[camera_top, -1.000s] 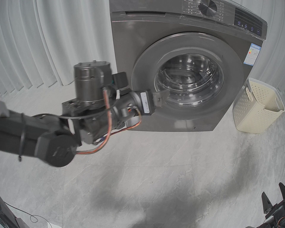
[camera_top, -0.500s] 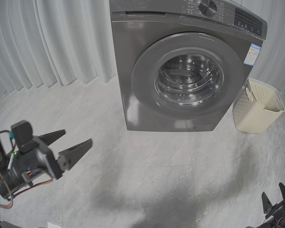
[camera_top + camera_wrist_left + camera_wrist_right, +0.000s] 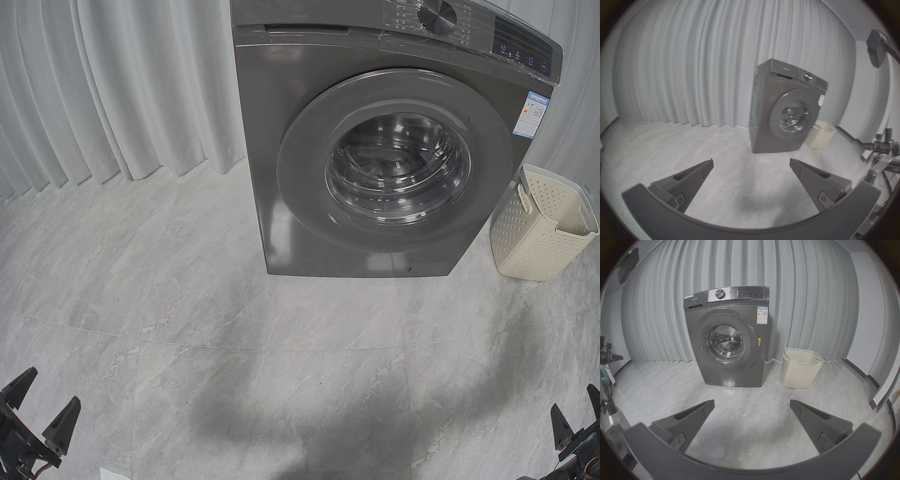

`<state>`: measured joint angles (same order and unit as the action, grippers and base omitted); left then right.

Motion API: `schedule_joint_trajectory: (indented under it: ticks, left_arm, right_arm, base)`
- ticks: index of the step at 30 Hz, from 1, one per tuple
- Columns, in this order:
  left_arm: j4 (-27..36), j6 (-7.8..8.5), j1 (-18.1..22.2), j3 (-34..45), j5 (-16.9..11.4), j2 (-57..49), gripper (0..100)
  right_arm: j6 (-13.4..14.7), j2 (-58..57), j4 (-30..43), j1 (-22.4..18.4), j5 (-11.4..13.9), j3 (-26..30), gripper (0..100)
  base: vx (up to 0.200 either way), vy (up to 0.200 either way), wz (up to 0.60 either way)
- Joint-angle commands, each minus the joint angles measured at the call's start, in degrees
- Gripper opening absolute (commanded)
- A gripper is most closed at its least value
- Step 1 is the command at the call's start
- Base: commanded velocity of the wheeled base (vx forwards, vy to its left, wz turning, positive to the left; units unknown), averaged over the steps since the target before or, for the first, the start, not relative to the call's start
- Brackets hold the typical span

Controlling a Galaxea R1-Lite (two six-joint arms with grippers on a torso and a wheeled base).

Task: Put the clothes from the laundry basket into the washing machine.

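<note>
Cream perforated plastic formed the laundry basket [image 3: 522,247], which stood upright on the grey tiled floor [image 3: 250,350], just beside the washing machine [image 3: 275,106] on the robot's right; whether any clothes lay inside it could not be determined. The dark grey machine stood before a white curtain [image 3: 119,87], its round door [image 3: 300,162] shut flat against the front. The left gripper [image 3: 50,390] and right gripper [image 3: 575,400] hung high over the floor, well apart from machine and basket, each with jaws spread wide and holding nothing.
</note>
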<state>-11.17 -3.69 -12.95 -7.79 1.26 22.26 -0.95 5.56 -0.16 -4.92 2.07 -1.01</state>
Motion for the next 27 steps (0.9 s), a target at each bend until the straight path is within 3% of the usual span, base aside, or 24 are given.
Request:
schedule_joint_trajectory:
  ticks: [1, 6, 10, 15, 18, 24, 27]
  left_arm:
    - [7.5, 2.64, 13.5, 7.8, -0.6, -20.8, 100]
    - [7.5, 2.81, 13.0, 7.8, -1.2, -22.3, 100]
    - [7.4, 1.58, 12.9, 7.8, -2.0, -22.3, 100]
    - [7.3, -0.44, 12.9, 7.8, -6.4, -22.3, 100]
    - [7.4, -0.17, 13.0, 7.8, -6.4, -22.3, 100]
    - [7.6, -0.26, 13.0, 7.8, -6.9, -22.3, 100]
    - [7.7, -0.44, 12.9, 7.7, -8.4, -22.3, 100]
  right_arm:
    - [0.0, 0.1, 0.0, 0.0, 0.0, 1.0, 100]
    - [0.0, 0.1, 0.0, 0.0, 0.0, 1.0, 100]
    - [0.0, 0.1, 0.0, 0.0, 0.0, 1.0, 100]
    - [0.0, 0.1, 0.0, 0.0, 0.0, 0.9, 100]
    - [0.0, 0.1, 0.0, 0.0, 0.0, 1.0, 100]
    - [0.0, 0.1, 0.0, 0.0, -0.1, 1.0, 100]
    - [0.0, 0.1, 0.0, 0.0, 0.0, 1.0, 100]
  base:
    - [0.000, 0.000, 0.00]
    - [0.000, 0.000, 0.00]
    - [0.000, 0.000, 0.00]
    - [0.000, 0.000, 0.00]
    - [0.000, 0.000, 0.00]
    - [0.000, -0.200, 0.00]
    - [0.000, -0.200, 0.00]
